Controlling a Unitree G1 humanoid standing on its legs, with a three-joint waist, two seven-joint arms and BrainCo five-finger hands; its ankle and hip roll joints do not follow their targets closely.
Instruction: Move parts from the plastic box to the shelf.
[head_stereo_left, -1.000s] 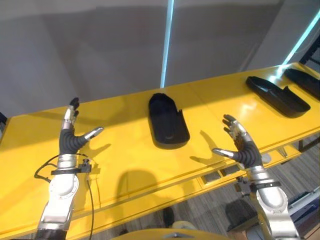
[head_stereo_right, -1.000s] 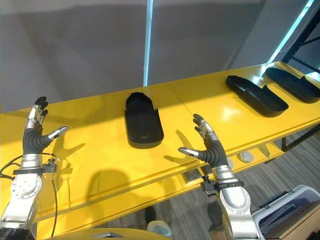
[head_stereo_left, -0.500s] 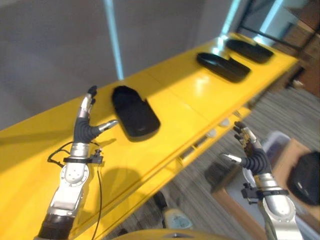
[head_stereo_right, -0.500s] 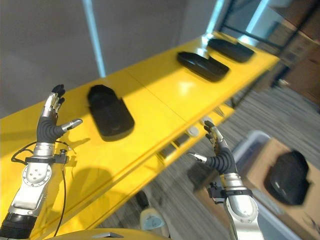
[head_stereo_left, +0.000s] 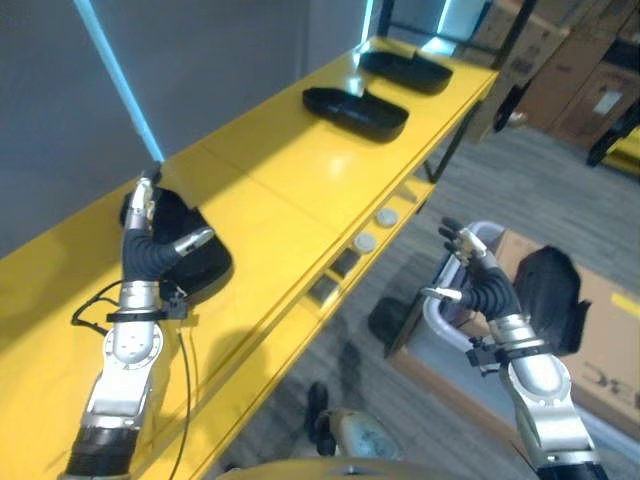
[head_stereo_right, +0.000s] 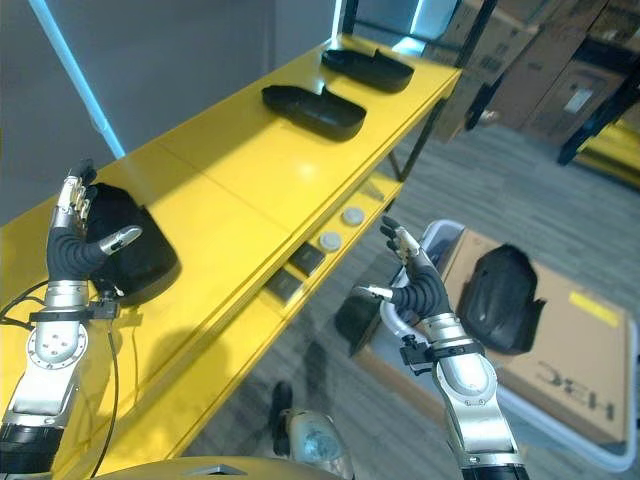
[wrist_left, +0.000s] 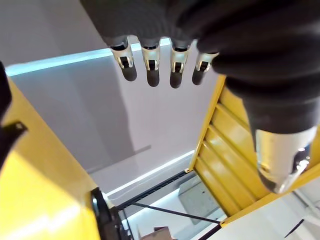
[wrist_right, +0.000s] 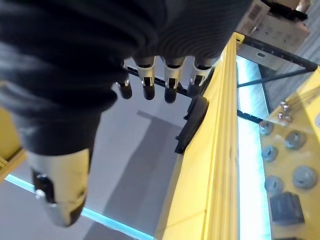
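- Shelf (head_stereo_left: 300, 190): long glossy yellow top running diagonally along a grey wall (head_stereo_left: 230, 60), with a pale blue light strip (head_stereo_left: 115, 85) on the wall.
- Three black moulded parts lay on the shelf top: near part (head_stereo_right: 135, 255) just beside the left hand, middle part (head_stereo_left: 355, 108) well up the shelf, far part (head_stereo_left: 405, 70) near the shelf's far end. All lay flat and apart from each other.
- A lower yellow ledge below the front edge carried round grey discs (head_stereo_right: 340, 228) and dark rectangular pieces (head_stereo_right: 296, 272).
- Floor (head_stereo_left: 470, 180): grey striped carpet. Brown cartons (head_stereo_left: 585, 95) stood stacked at the back of the room.
- Plastic box (head_stereo_right: 440, 240): pale rim on the floor at the robot's right, with a flat brown carton (head_stereo_right: 570, 330) in it. A black part (head_stereo_right: 505, 295) sat there, on the carton.
- Left hand (head_stereo_left: 150, 250): raised over the shelf by the near part, fingers straight, thumb out, empty.
- Right hand (head_stereo_left: 480, 285): off the shelf, above the floor near the box rim, fingers spread and relaxed, empty.
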